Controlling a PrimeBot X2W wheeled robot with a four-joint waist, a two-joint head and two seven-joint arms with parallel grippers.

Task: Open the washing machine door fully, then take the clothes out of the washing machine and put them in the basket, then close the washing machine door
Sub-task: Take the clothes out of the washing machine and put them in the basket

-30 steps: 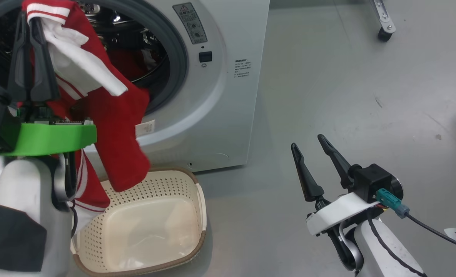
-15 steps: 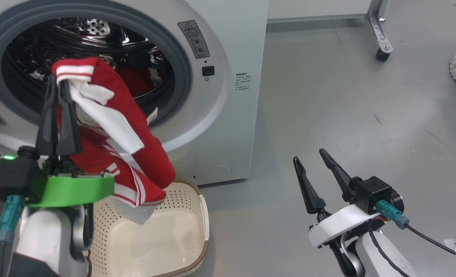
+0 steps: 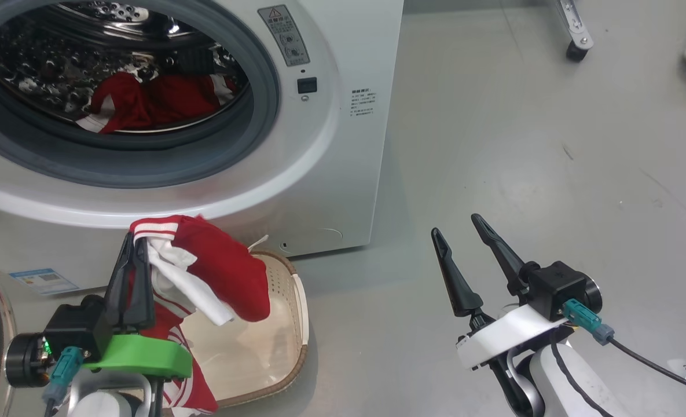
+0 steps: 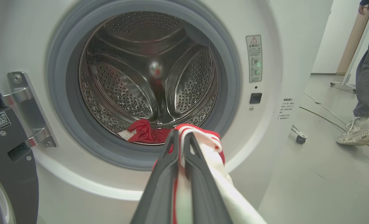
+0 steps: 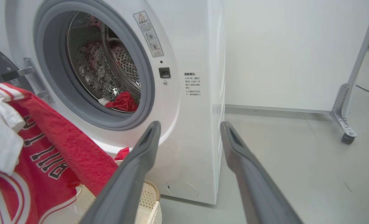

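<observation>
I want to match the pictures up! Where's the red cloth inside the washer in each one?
Head view: cloth upper left, in the drum.
Left wrist view: cloth just left of centre, at the drum's bottom.
Right wrist view: cloth left of centre, at the drum's bottom.
Shared landmark: the warning sticker, right of the drum.

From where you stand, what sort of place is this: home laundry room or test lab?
Likely a test lab or workshop: the washing machine stands alone on a bare grey floor, by a plain white wall and a metal frame on casters.
</observation>
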